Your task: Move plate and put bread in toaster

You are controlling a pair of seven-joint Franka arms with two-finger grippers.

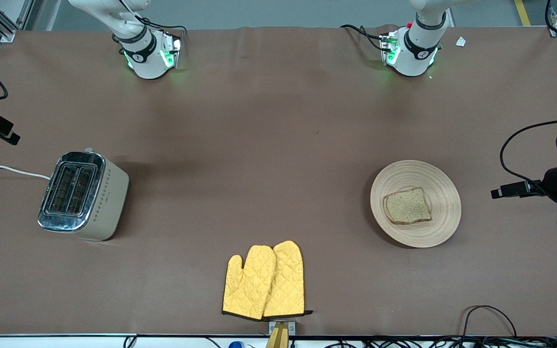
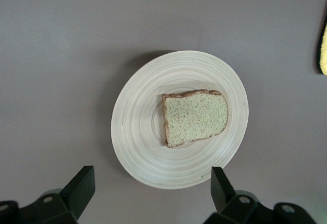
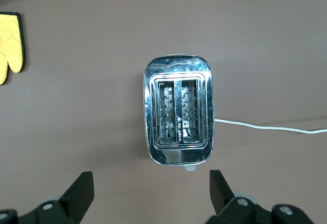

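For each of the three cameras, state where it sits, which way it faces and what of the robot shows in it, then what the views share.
Front view: high across the table, facing both arm bases; sees toaster, plate with bread, yellow mitts.
Left wrist view: on the left arm, looking straight down over plate and bread; the open left tool shows.
Right wrist view: on the right arm, looking straight down into the empty toaster slots; the open right tool shows.
Shared: all three views catch the mitts.

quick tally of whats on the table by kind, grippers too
plate: 1
bread: 1
toaster: 1
yellow oven mitts: 2
open grippers: 2, left gripper over the plate, right gripper over the toaster
total: 7
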